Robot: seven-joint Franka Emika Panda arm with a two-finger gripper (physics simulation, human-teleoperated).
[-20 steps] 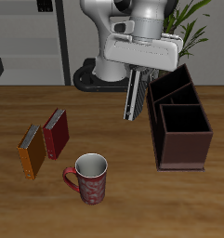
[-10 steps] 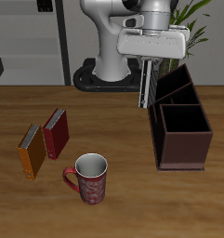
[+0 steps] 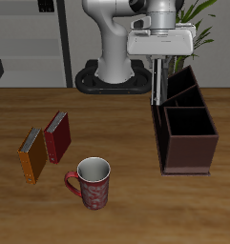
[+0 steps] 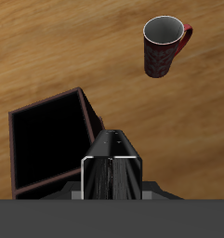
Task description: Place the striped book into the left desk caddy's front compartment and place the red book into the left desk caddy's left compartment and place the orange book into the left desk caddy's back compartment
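My gripper (image 3: 158,61) is shut on the striped book (image 3: 156,84), which hangs upright and edge-on below the fingers, at the left side of the left desk caddy (image 3: 188,143), toward its back. In the wrist view the striped book (image 4: 112,169) shows dark between the fingers, beside an open compartment of the caddy (image 4: 48,139). The red book (image 3: 57,136) and the orange book (image 3: 31,155) lie side by side on the table, far from the caddy, beyond the mug.
A red patterned mug (image 3: 91,181) stands near the table's front edge, between the books and the caddy; it also shows in the wrist view (image 4: 164,45). The robot's base (image 3: 112,71) and a plant stand behind the caddy.
My gripper has carried the striped book sideways toward the caddy and a little higher. The book has turned from tilted to nearly upright. The other books and the mug have not moved.
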